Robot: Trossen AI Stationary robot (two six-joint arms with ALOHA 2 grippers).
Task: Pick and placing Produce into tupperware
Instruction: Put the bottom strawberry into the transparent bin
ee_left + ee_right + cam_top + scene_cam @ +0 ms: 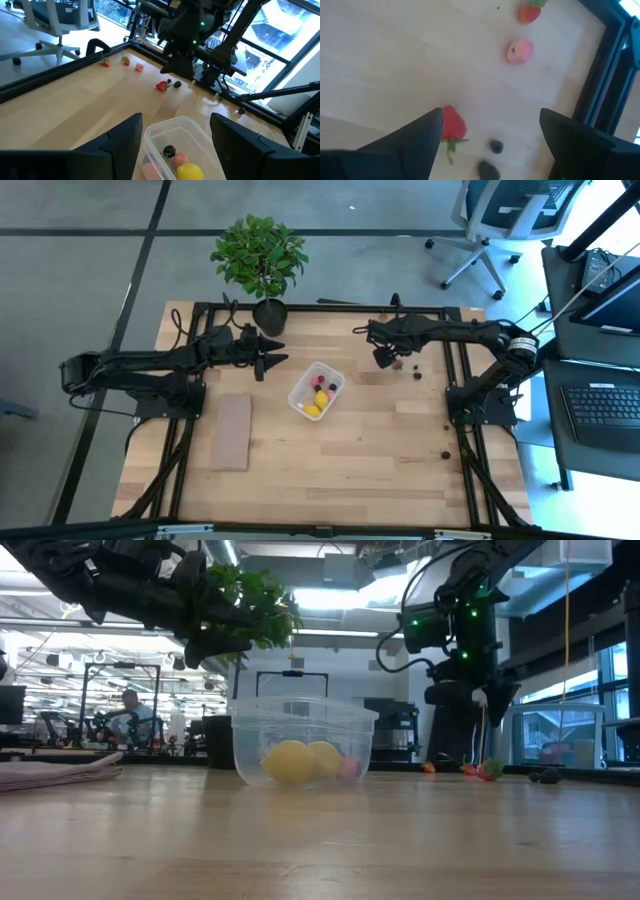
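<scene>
Nearest in the low view: bare wooden tabletop (pixel 320 840), with a folded pinkish cloth (pixel 231 432) lying at the left. Mid-table, the clear tupperware (pixel 316 390), upright and open-topped, holding two yellow produce pieces (pixel 290 761), two pink ones and some small dark produce (pixel 169 150). Just to its left and raised above the tabletop, the left gripper (pixel 270 351), fingers (pixel 125 137) partly open, pointing toward the tub, nothing between them. Right of the tub, the right gripper (pixel 384 358), hanging over loose produce, fingers (pixel 420 132) spread apart and empty. On the wood under it, a red strawberry (pixel 452 125) beside one fingertip, with two small dark pieces (pixel 495 146) close by. Slightly beyond, a pink piece (pixel 520 51) and another red piece (pixel 529 13), near the black frame rail. More small dark bits (pixel 446 453) well apart, toward the tabletop's right edge. At the far edge, a potted green plant (pixel 260 260). Beyond the table, an office chair (pixel 505 220), and in the distant room a seated person (pixel 130 712).
</scene>
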